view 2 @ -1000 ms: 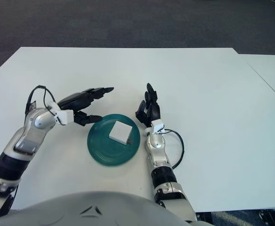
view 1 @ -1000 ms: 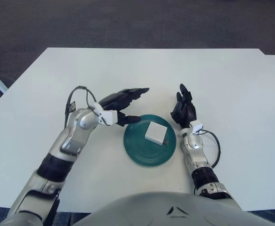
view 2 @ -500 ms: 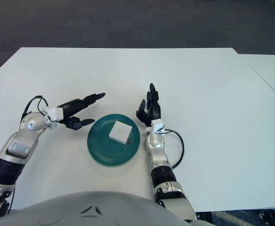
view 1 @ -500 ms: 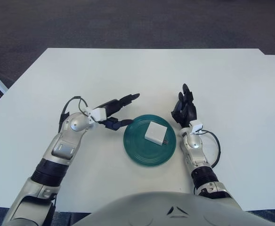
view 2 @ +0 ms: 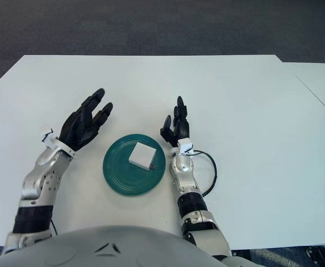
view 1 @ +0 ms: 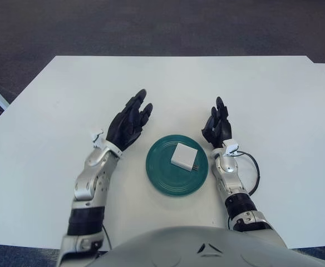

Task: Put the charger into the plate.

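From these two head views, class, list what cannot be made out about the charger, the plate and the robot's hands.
1. Charger: its underside and where it touches the plate are hidden by its own body in both views.
2. Charger prongs: too small to tell apart in either view.
3. Right hand: its palm faces away, so the inner fingers are hidden.
4. Left hand: its underside is hidden by the hand itself.
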{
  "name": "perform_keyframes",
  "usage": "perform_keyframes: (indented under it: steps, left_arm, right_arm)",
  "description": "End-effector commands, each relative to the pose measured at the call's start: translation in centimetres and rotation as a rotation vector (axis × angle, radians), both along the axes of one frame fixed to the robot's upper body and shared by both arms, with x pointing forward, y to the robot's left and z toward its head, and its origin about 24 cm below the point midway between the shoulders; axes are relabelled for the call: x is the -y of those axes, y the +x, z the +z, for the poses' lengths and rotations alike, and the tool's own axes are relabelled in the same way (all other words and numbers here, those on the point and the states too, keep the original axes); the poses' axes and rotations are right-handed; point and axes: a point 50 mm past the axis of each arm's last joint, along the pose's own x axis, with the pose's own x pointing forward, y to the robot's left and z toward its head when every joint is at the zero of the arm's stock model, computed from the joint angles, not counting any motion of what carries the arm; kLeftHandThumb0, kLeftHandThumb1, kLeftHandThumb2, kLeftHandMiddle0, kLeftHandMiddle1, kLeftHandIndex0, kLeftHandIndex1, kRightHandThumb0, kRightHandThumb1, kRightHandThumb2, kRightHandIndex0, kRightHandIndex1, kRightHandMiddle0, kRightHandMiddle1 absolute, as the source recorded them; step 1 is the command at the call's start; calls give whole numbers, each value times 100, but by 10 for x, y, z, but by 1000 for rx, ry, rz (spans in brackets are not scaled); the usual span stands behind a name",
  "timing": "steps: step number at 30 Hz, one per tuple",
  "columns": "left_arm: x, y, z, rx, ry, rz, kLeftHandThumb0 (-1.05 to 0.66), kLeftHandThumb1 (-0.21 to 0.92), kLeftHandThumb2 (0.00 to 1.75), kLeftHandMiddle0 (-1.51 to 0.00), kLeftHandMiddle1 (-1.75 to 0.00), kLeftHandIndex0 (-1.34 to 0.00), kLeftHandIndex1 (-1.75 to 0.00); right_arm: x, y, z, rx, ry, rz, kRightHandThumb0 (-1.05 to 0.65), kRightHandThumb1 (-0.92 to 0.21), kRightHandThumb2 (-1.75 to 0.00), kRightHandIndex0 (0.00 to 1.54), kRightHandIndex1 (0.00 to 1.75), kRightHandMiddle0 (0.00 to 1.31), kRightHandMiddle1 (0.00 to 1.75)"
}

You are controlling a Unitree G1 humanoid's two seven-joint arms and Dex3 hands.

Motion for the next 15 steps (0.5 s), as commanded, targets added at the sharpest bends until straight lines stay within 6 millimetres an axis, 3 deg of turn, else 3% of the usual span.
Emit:
perform_keyframes:
  steps: [1, 6, 15]
  left_arm:
    - [-15, -15, -26, -235, -108, 217, -105, 92, 84, 0, 0, 0, 0]
    - [-4, -14, -34, -271, -139, 257, -105, 92, 91, 0, 0, 0, 0]
    - [11, -18, -47, -220, 33, 255, -105, 92, 97, 0, 0, 0, 0]
  right_arm:
    - [-13, -44, -55, -276, 65, -30, -92, -92, -95, 3, 0, 1, 9]
    - [-12, -45, -54, -261, 54, -27, -90, -92, -95, 4, 1, 1, 11]
    - [-12, -45, -54, -259, 55, -45, -89, -92, -95, 6, 1, 2, 14]
